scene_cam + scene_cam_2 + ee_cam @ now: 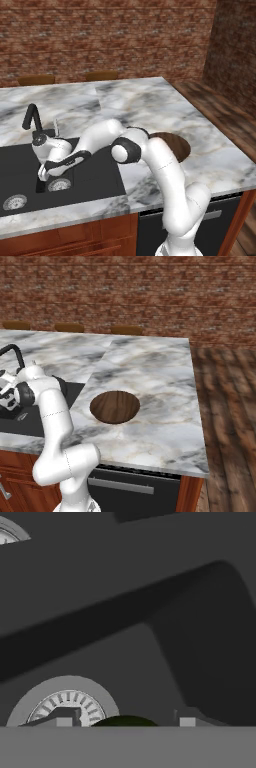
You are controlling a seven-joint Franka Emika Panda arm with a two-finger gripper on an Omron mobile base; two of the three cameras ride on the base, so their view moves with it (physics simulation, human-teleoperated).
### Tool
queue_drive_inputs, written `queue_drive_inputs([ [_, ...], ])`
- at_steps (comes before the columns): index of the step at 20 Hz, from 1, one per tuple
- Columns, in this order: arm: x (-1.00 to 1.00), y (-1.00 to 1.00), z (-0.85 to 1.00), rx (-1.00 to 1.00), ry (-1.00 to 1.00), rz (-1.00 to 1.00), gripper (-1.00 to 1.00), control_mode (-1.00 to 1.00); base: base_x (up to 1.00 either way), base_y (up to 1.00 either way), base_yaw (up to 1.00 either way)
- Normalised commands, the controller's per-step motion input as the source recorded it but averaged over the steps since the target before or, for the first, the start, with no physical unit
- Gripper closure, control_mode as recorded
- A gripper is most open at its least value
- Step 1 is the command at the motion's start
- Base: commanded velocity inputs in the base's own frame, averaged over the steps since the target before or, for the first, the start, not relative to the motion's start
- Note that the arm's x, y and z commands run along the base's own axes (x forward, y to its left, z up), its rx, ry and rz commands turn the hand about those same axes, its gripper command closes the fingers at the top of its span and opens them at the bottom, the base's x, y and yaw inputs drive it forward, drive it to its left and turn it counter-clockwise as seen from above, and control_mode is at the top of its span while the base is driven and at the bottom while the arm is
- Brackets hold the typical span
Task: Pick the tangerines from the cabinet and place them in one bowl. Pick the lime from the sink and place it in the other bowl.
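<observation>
I have the arm bent down into the sink (95, 172), with the gripper (125, 721) low over the black basin floor near a steel drain (66, 704). In the hand view the lime (125, 720) shows as a dark green sliver at the bottom edge, sitting between the two fingertips (64, 720), with clear space to either side. So I read the gripper as spread wide around the fruit and not yet pinching it, though most of the lime is cut off by the frame edge and I can't see whether either pad touches it.

My guess on handling: the lime is light, firm and round, with a smooth skin that will want to squirt out or roll across the flat basin if I catch it off-centre. I'd take it across its widest girth, pads level on opposite sides, and squeeze only enough to hold. It isn't fragile, but a hard pinch above the equator would pop it downward.

The brown bowl (114, 406) waits on the marble surface (150, 371) to the right of the sink, about midway between the front and back edges, with nothing in it. That is where I expect the lime belongs.
</observation>
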Motion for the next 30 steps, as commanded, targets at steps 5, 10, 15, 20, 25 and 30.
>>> queue_drive_inputs([
  [5, -0.21, -0.01, 0.86, 0.0, -0.02, -0.02, 1.0, -1.0, 0.0, 0.0, 0.0],
  [10, -0.36, -0.34, 0.64, 0.0, -0.02, -0.05, 1.0, -1.0, 0.0, 0.0, 0.0],
  [15, -0.38, -0.54, 0.54, -0.01, -0.04, -0.04, 1.0, -1.0, 0.0, 0.0, 0.0],
  [20, -0.42, -0.79, 0.37, -0.01, -0.04, -0.04, 1.0, -1.0, 0.0, 0.0, 0.0],
  [25, -0.21, -0.82, 0.65, 0.0, -0.06, -0.08, 1.0, -1.0, 0.0, 0.0, 0.0],
  [30, -0.16, -0.64, 0.79, 0.0, -0.08, -0.04, 1.0, -1.0, 0.0, 0.0, 0.0],
])
